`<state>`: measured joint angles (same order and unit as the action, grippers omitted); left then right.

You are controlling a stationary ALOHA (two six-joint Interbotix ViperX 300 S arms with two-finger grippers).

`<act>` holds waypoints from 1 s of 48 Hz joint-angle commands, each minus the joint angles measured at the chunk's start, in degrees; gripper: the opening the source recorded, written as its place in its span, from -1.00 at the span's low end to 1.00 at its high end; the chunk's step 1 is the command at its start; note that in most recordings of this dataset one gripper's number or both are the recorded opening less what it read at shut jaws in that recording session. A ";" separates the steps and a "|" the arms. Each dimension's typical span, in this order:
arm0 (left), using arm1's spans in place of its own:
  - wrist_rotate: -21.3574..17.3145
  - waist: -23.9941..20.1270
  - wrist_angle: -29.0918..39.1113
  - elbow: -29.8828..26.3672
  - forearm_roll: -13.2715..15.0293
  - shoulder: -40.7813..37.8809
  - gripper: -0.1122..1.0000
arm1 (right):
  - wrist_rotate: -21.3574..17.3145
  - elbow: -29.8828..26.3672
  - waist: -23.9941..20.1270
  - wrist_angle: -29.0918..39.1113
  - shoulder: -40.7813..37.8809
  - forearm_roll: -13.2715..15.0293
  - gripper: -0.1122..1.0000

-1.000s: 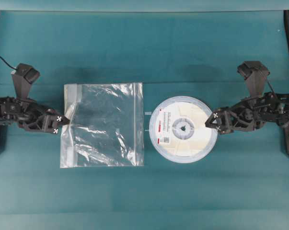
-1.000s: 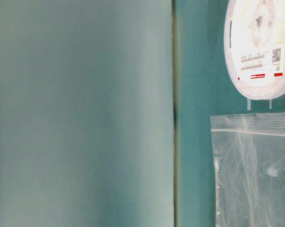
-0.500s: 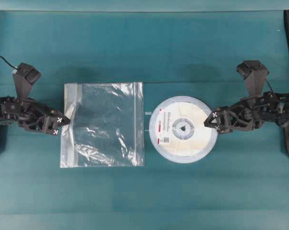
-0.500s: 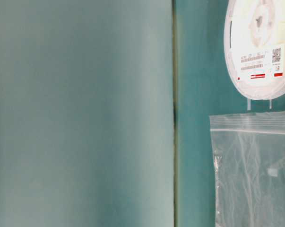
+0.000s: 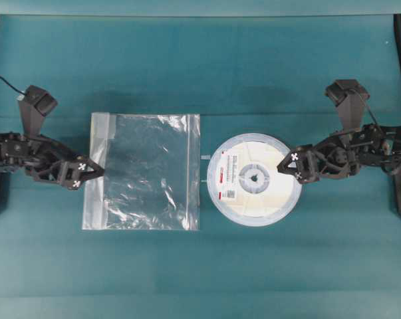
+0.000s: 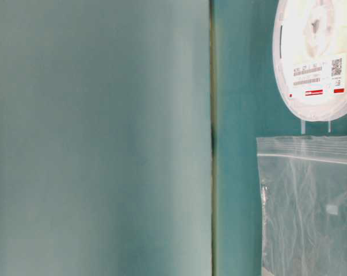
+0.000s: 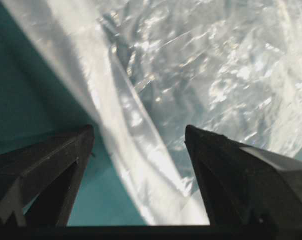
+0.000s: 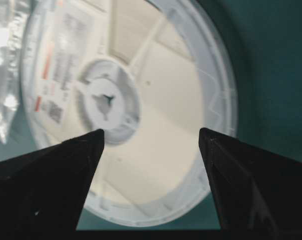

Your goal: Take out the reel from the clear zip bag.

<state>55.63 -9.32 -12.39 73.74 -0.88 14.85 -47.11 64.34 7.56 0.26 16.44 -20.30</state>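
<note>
left gripper (image 5: 82, 171): jaws spread apart, nothing between them; sits at the bag's left edge, low over the bench. in the left wrist view the two dark fingers (image 7: 45, 175) frame a crinkled fold of the bag's edge without pinching it.
right gripper (image 5: 292, 166): jaws wide apart, empty; poised over the reel's right rim. in the right wrist view the reel lies flat below, between the two fingers (image 8: 50, 175).
reel (image 5: 254, 179): out of the bag, flat on the bench, just right of the bag with a thin strip of bench between them; grey hub at its centre, white label with a red mark on its left half.
bag (image 5: 143, 171): flat on the bench, empty, crinkled; zip strip along its right edge, facing the reel.
bench (image 5: 200, 66): teal surface.
table-level view: only part of the reel (image 6: 317, 57) and a corner of the bag (image 6: 311, 207) show; neither gripper appears.
</note>
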 commanded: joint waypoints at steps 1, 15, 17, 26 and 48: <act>-0.26 0.18 2.64 -0.09 -0.09 3.34 0.82 | 0.35 -1.14 0.09 -0.09 1.93 0.70 0.79; -0.70 1.41 9.23 -0.26 -0.18 14.41 0.82 | 2.29 -1.67 0.18 0.26 8.61 2.37 0.79; -1.14 1.49 9.49 -0.26 -0.18 15.82 0.82 | 2.72 -1.85 0.18 0.26 9.23 2.55 0.79; -6.06 2.02 12.92 -0.44 -0.18 22.59 0.82 | 7.21 -3.60 -0.18 0.79 12.04 6.24 0.78; -18.81 4.83 20.92 -2.99 -0.18 35.51 0.82 | 18.54 -5.27 -0.97 3.52 15.73 10.11 0.78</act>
<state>38.14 -5.01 8.44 72.25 -0.88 49.66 -31.03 60.21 7.03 4.13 30.76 -11.34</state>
